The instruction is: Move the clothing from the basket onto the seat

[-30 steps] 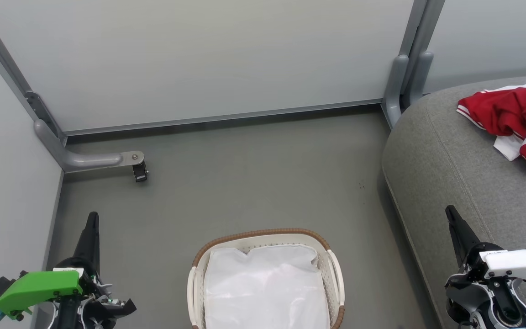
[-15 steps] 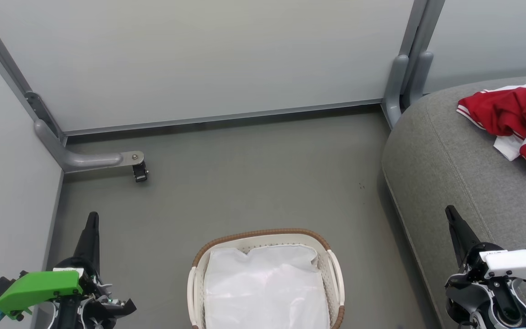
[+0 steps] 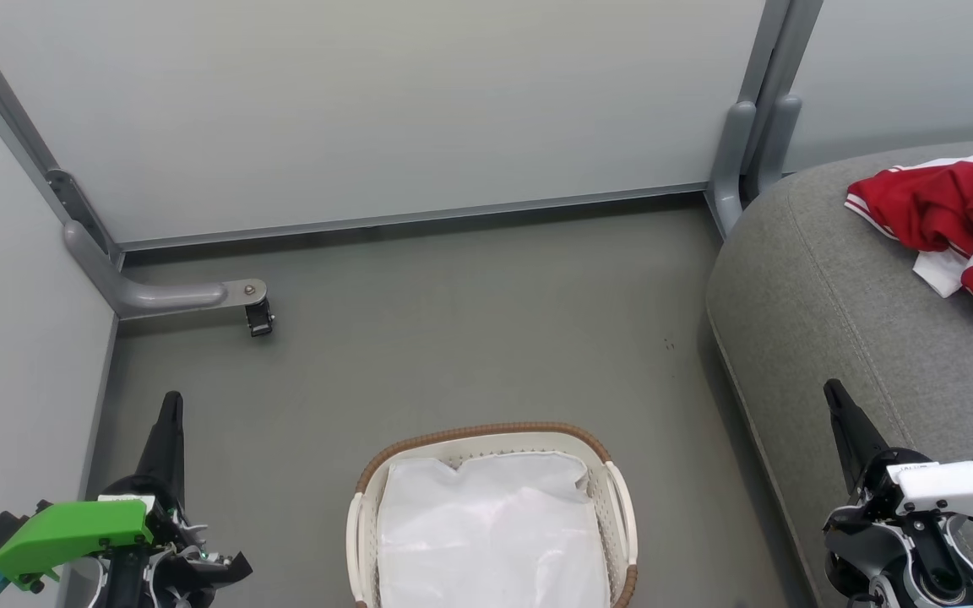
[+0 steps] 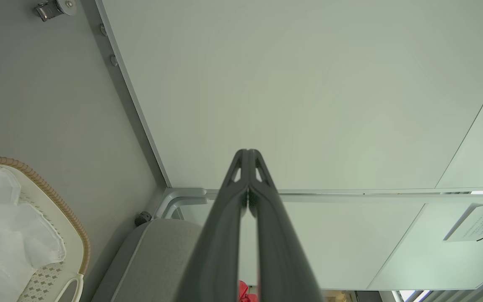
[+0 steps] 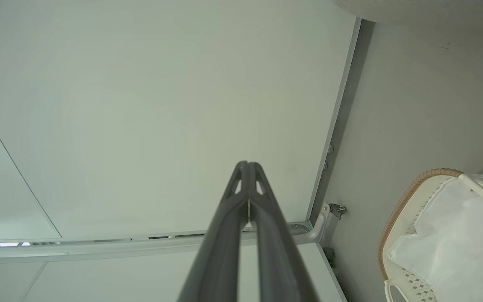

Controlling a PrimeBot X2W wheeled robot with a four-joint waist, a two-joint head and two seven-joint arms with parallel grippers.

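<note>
Nothing has moved since the earlier frames: hands, basket and clothing lie as before.

Position. The clothing (image 3: 951,211) lies crumpled on the seat (image 3: 833,279) at the right edge of the head view, upper part, well apart from both hands. The right hand (image 3: 834,393) is at lower right with its tip seen against the seat, below the clothing in frame. The left hand (image 3: 171,401) is at lower left over the floor (image 3: 453,321), the farther of the two from the clothing. Each hand is closed and empty. The wrist views confirm this: the left hand (image 4: 247,153) and the right hand (image 5: 247,164) have fingers meeting at the tips. A sliver of red shows at the bottom of the left wrist view, behind those fingers.

Materials. The clothing is soft red fabric with white panels and white stripe trim. The basket (image 3: 486,431), at bottom centre between the hands, is oval white plastic lattice with a brown woven rim and white side handles. A creased white liner (image 3: 491,532) lies inside it. The seat is grey woven upholstery with a rounded edge and a stitched seam.

Room. The floor is smooth matt grey. Pale panels (image 3: 368,110) sit in grey metal frames. A grey foot with a black caster (image 3: 258,319) is at middle left, and grey posts (image 3: 748,143) stand at upper right.
</note>
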